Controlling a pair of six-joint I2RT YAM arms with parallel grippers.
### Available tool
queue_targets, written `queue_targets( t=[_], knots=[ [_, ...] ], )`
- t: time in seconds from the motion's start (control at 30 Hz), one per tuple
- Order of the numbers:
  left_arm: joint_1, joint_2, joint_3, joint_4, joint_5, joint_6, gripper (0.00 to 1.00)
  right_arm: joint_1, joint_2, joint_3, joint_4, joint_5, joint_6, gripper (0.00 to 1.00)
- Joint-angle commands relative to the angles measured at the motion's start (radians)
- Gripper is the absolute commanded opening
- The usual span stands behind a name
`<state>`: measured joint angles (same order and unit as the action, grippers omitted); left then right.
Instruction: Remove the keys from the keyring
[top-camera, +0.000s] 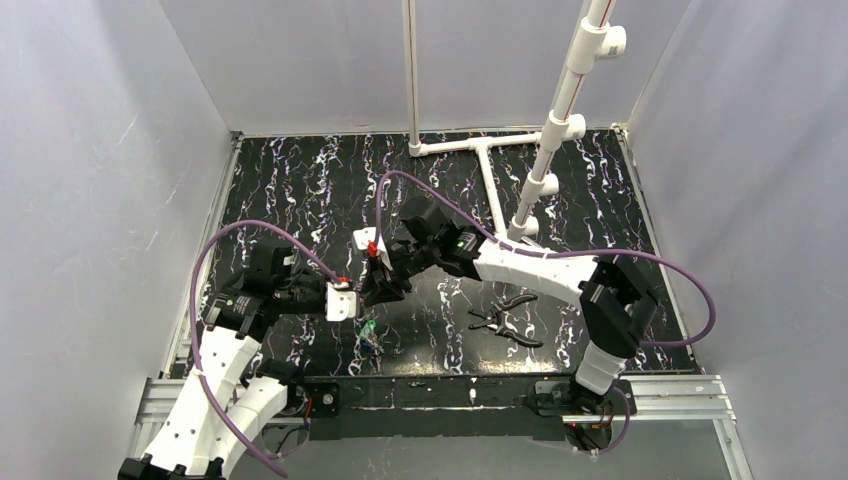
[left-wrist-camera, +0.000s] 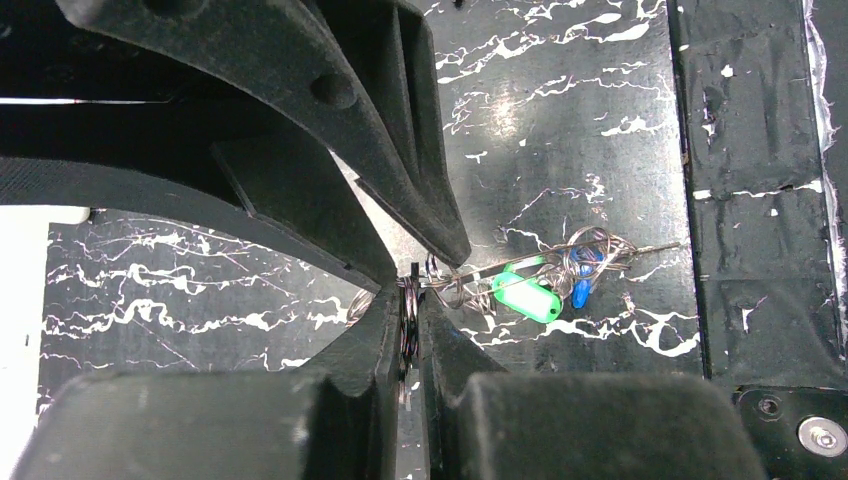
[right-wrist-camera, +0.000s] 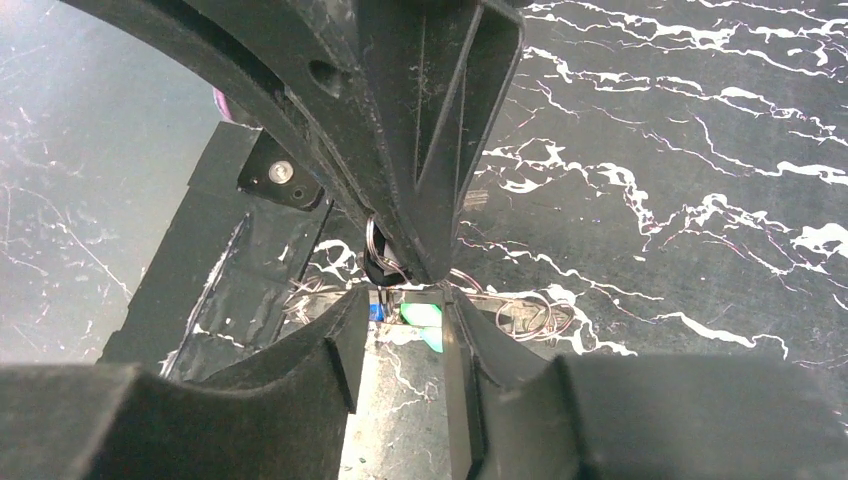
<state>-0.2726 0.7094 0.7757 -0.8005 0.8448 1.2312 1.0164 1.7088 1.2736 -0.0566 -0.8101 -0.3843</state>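
My left gripper (left-wrist-camera: 410, 292) is shut on the thin silvery keyring (left-wrist-camera: 409, 322), which stands edge-on between its fingertips. A tangle of wire loops runs from the ring to the green key (left-wrist-camera: 527, 296) and the blue key (left-wrist-camera: 582, 291) just past the fingertips. My right gripper (right-wrist-camera: 408, 300) is open, its jaws a key's width apart, tips meeting my left gripper's tips. In the right wrist view the keyring (right-wrist-camera: 372, 242), green key (right-wrist-camera: 420, 315) and blue key (right-wrist-camera: 377, 312) show beyond its jaws. From above, both grippers (top-camera: 375, 285) meet over the keys (top-camera: 368, 335).
Black-handled pliers (top-camera: 505, 320) lie on the marbled black table to the right of the grippers. A white pipe frame (top-camera: 485, 165) stands at the back. The table's black front rail (top-camera: 440, 385) is close below the keys. Grey walls enclose the sides.
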Motion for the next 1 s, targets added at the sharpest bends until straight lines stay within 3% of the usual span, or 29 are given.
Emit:
queue_targets(
  t=[0.0, 0.4, 0.6, 0.97],
  knots=[
    [-0.004, -0.013, 0.033, -0.011, 0.043, 0.010, 0.00, 0.005, 0.006, 0.009, 0.047, -0.006, 0.020, 0.39],
    [-0.003, -0.008, 0.037, 0.029, 0.013, -0.087, 0.00, 0.007, 0.005, -0.013, 0.087, -0.027, 0.037, 0.24],
    [-0.003, -0.010, 0.034, 0.044, -0.004, -0.118, 0.00, 0.008, -0.007, -0.032, 0.086, -0.028, 0.035, 0.02],
    [-0.002, -0.027, 0.026, 0.014, -0.082, -0.127, 0.00, -0.005, -0.036, -0.051, 0.087, -0.007, 0.053, 0.01]
  ],
)
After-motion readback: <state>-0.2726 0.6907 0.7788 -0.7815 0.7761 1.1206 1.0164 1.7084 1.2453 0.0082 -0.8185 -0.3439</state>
